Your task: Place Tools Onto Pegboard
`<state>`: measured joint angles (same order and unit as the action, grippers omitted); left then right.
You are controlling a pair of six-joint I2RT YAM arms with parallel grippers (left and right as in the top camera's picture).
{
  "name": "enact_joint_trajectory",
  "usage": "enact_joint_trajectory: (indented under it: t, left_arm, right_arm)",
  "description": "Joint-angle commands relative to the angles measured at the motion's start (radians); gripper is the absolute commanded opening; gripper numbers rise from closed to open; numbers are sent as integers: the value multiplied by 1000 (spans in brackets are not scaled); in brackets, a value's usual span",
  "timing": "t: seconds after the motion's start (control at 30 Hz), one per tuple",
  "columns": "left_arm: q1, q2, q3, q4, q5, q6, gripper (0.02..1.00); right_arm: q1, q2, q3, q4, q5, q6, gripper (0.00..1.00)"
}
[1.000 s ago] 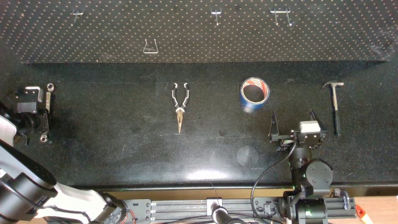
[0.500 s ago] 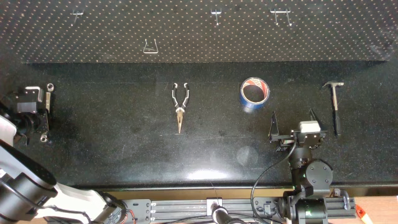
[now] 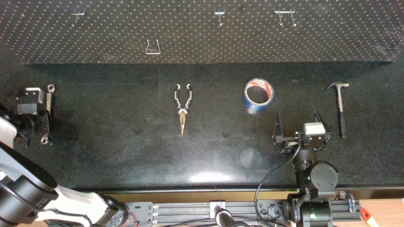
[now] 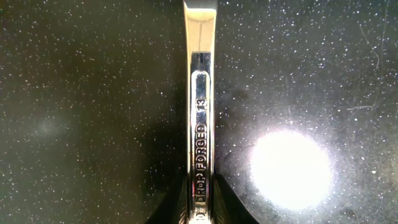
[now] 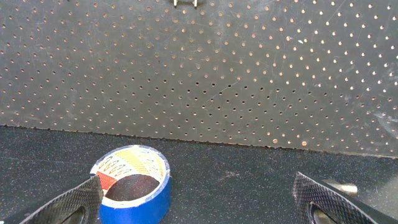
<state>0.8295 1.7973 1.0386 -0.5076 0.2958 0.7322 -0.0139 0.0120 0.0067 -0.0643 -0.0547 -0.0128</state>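
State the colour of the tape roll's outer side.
The tape roll is blue outside, best seen in the right wrist view.

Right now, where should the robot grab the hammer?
Probably mid-handle, from straight above. The hammer lies flat on the table, head toward the pegboard, and its slim straight handle leaves room for a finger on each side. The open right gripper is nearest.

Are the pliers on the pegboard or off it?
Off. The pliers lie flat on the table, tips pointing away from the pegboard, clear of its lower edge.
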Motion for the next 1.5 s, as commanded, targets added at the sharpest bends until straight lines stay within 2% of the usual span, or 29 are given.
enact_joint_trajectory:
  t: [0.03, 0.27, 1.2, 1.5]
  left_arm:
    - [1, 26, 16, 0, -8, -3, 119]
    - [1, 26, 16, 0, -8, -3, 82]
    - [1, 26, 16, 0, -8, -3, 80]
    - [1, 26, 16, 0, -8, -3, 36]
  right_arm:
    - [-5, -10, -3, -6, -6, 12, 989]
    - [-5, -10, -3, -6, -6, 12, 991]
    - [-5, -10, -3, -6, -6, 12, 989]
    - [-5, -10, -3, -6, -6, 12, 989]
